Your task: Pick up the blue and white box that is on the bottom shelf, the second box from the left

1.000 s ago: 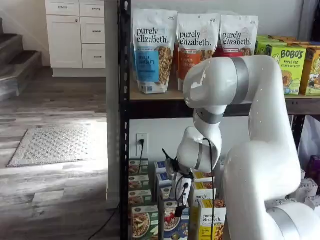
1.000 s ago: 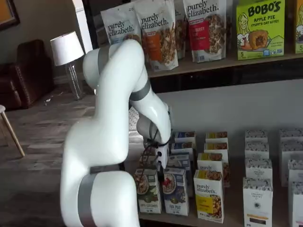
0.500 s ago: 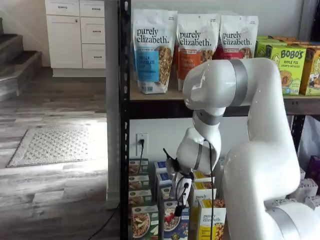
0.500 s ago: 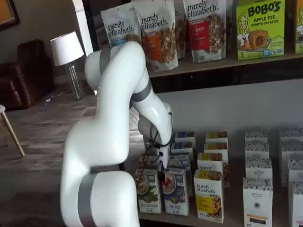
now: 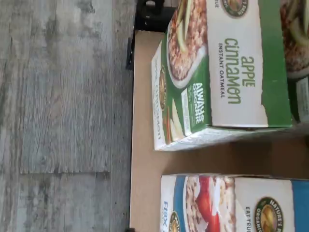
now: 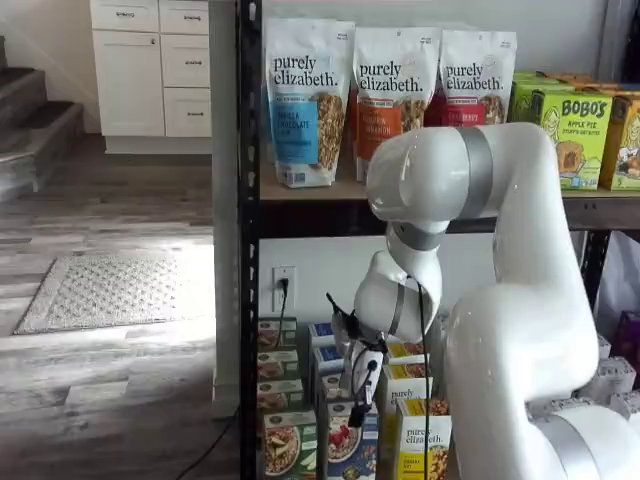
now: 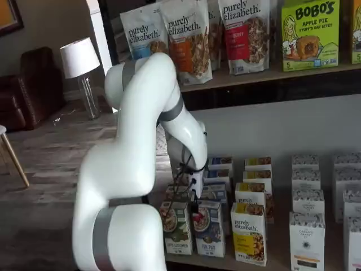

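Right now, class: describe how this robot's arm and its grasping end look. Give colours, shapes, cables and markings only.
The arm is glossy white, built of thick rounded segments with grey bands at the joints. A thin black cable runs down its lower segment towards the gripper. The gripper is small, white-bodied with black parts; its jaws are too small to make out.

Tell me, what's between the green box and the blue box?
Nothing. In the wrist view, only a bare strip of the bottom shelf separates the green box from the blue and white box.
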Robot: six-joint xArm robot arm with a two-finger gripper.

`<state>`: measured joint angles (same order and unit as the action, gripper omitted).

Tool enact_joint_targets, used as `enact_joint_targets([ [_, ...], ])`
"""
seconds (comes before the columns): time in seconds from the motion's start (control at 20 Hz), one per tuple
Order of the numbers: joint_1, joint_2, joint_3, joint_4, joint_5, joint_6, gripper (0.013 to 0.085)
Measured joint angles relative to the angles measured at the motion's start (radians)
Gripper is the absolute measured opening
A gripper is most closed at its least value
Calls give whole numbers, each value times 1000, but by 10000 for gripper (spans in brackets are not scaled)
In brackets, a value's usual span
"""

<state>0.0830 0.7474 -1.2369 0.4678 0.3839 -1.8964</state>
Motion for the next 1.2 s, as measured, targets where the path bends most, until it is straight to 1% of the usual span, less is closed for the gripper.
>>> enact_joint_targets([
  [0.2,-1,23,-35,-5,12,7,850],
  [0.3,1,41,-58,-17,18,20,850],
  [0.4,3,58,-81,-36,24,40,850],
  [0.55,7,91,-121,-79,34,84,850],
  [0.65,11,113,-146,-96,37,102,850],
  [0.9,17,162,-205,-104,41,117,850],
  [1.2,15,199,-246,-111,44,121,850],
])
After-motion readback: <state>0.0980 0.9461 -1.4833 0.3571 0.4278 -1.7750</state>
